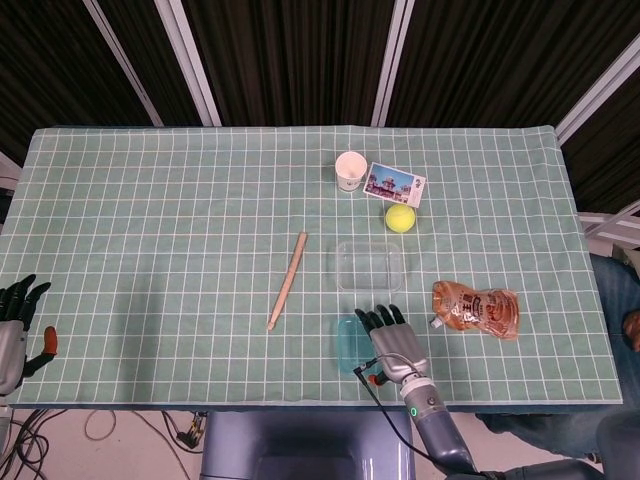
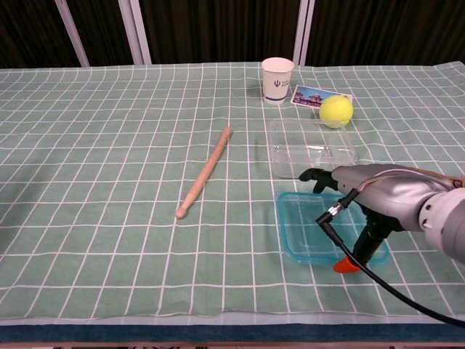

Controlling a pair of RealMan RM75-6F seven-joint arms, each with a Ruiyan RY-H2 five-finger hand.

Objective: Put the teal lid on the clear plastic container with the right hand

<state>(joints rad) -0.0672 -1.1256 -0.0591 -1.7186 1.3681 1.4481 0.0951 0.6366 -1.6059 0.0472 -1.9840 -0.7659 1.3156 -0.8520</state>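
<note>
The teal lid [image 2: 305, 233] is near the table's front edge, just in front of the clear plastic container [image 2: 311, 147]. My right hand [image 2: 367, 193] grips the lid: its fingers lie over the lid's top and its orange-tipped thumb is at the near right edge. The lid looks slightly lifted and tilted. In the head view the lid [image 1: 349, 345] shows as a narrow strip left of the right hand [image 1: 392, 342], below the container [image 1: 370, 266]. My left hand [image 1: 15, 325] hangs off the table's left edge, fingers apart and holding nothing.
A wooden stick [image 2: 205, 171] lies left of the container. A paper cup [image 2: 277, 80], a picture card [image 2: 309, 97] and a tennis ball [image 2: 336, 110] stand behind it. An orange snack bag [image 1: 476, 308] lies to the right of the hand.
</note>
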